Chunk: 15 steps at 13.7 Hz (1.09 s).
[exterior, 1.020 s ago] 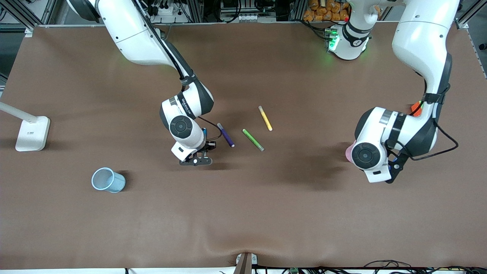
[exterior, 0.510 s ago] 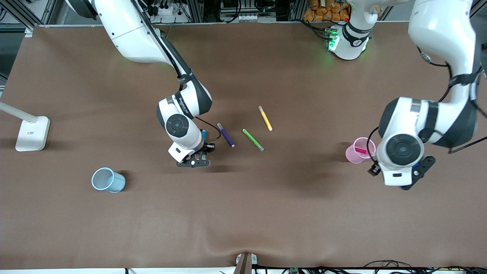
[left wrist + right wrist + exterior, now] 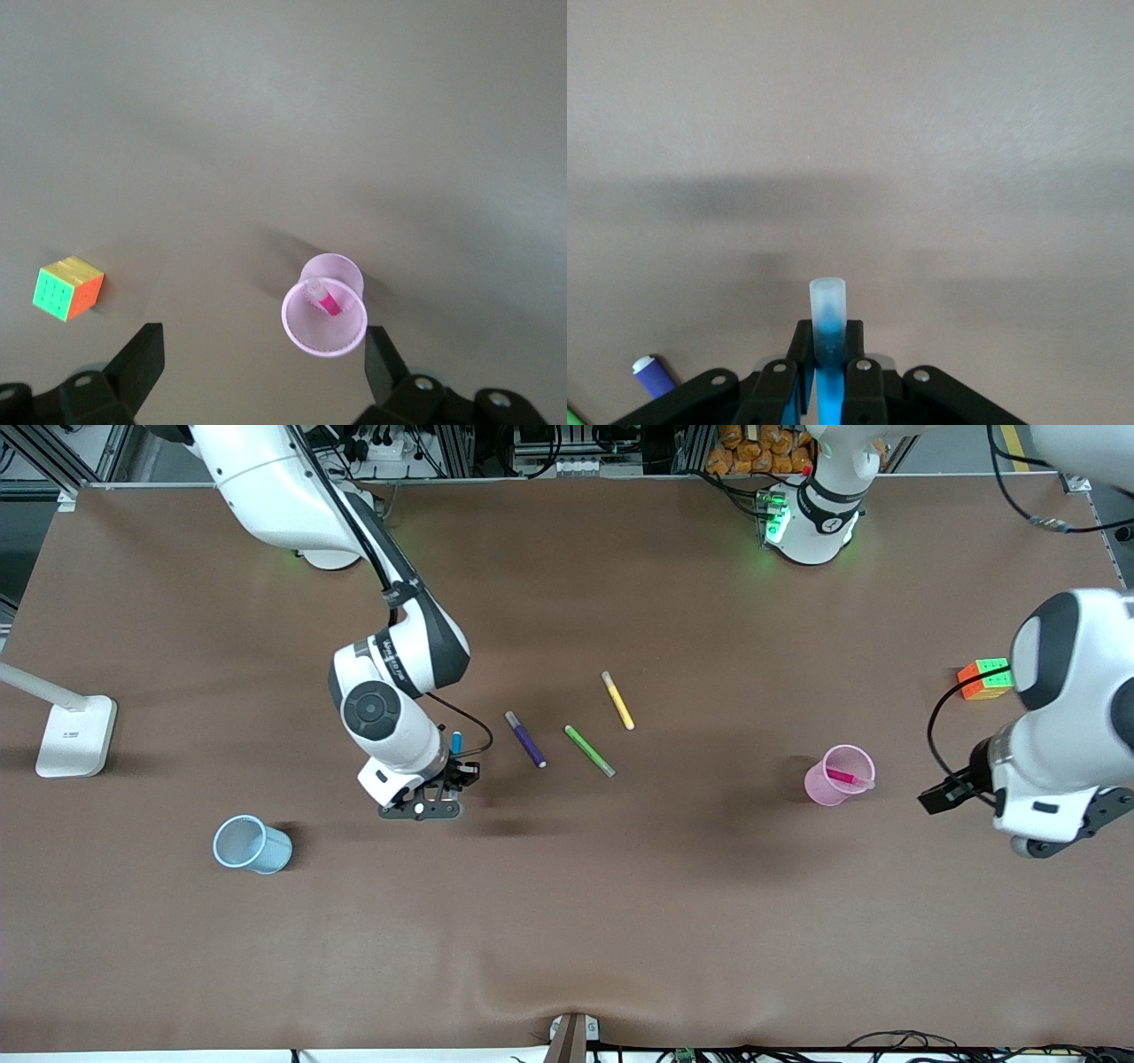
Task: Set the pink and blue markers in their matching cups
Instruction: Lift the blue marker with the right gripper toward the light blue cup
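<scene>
Between the two pads of the right gripper point(image 3: 829, 376) the blue marker point(image 3: 828, 341) is clamped; in the right wrist view its long axis runs straight out past the fingertips, and the end that sticks out is a pale, frosted grey cap with a flat round tip, while the bright blue barrel sits in the grip. From the front view only a short blue stretch of that marker point(image 3: 456, 741) shows beside the wrist, and the right gripper point(image 3: 423, 807) hangs over bare brown table point(image 3: 567, 921), between the light blue cup point(image 3: 252, 845) and the purple pen point(image 3: 525, 739). That cup stands toward the right arm's end of the table, round rim up, nothing visible inside. Near the purple pen lie a green pen point(image 3: 589, 750) and a yellow pen point(image 3: 617, 700), all three slanted alike. Toward the left arm's end stands the pale pink cup point(image 3: 838, 776), and the pink marker point(image 3: 846, 777) leans inside it, tilted, its pale end up at the rim. Above that stretch of table, the left gripper point(image 3: 264, 365) has its fingers spread wide with nothing in them; a coloured cube point(image 3: 985, 678) sits near it.
</scene>
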Tool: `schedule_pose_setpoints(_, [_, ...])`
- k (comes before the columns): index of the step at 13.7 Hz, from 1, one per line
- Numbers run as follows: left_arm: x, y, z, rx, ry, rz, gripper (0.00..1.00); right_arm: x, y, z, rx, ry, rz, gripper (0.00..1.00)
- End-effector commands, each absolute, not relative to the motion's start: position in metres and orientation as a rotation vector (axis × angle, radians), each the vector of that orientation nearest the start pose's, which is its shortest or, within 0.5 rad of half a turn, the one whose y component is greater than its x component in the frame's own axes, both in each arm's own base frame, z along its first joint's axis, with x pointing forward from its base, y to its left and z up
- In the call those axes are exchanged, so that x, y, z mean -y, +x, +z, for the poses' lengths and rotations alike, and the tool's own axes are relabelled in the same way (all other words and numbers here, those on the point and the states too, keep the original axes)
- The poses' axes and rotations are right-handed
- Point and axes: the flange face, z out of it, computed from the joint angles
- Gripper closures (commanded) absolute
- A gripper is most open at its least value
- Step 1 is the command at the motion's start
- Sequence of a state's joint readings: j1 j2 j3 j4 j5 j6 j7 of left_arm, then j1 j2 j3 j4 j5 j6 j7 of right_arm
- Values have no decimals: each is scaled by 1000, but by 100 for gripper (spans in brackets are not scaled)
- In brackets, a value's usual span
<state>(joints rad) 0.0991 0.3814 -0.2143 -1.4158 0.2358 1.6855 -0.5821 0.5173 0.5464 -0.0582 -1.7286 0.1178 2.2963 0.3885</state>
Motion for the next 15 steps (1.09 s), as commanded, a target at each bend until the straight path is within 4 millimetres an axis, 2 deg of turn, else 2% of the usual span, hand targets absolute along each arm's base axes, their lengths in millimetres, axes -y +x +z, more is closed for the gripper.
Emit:
schedule_pose_setpoints(1, [12, 645, 524, 520, -3018, 46, 0, -288, 602, 285, 68, -3067, 0, 100])
schedule_pose_setpoints(3, [8, 631, 547, 390, -3042, 43, 0, -271, 610, 291, 103, -3062, -12, 100])
schedule_pose_setpoints(5, [9, 618, 568, 340, -3041, 43, 0, -264, 611, 293, 138, -3064, -1, 100])
schedule_pose_setpoints(8, [10, 601, 590, 293, -3094, 38, 0, -245, 619, 296, 195, -3059, -8, 100])
schedule_pose_setpoints(10, [-2, 598, 593, 323, -3102, 43, 0, -237, 621, 297, 219, -3058, -6, 100])
schedule_pose_setpoints(13, [1, 590, 599, 314, -3095, 76, 0, -230, 625, 300, 238, -3055, -17, 100])
schedule_pose_setpoints(15, [0, 584, 609, 291, -3095, 55, 0, -215, 630, 302, 292, -3049, -24, 100])
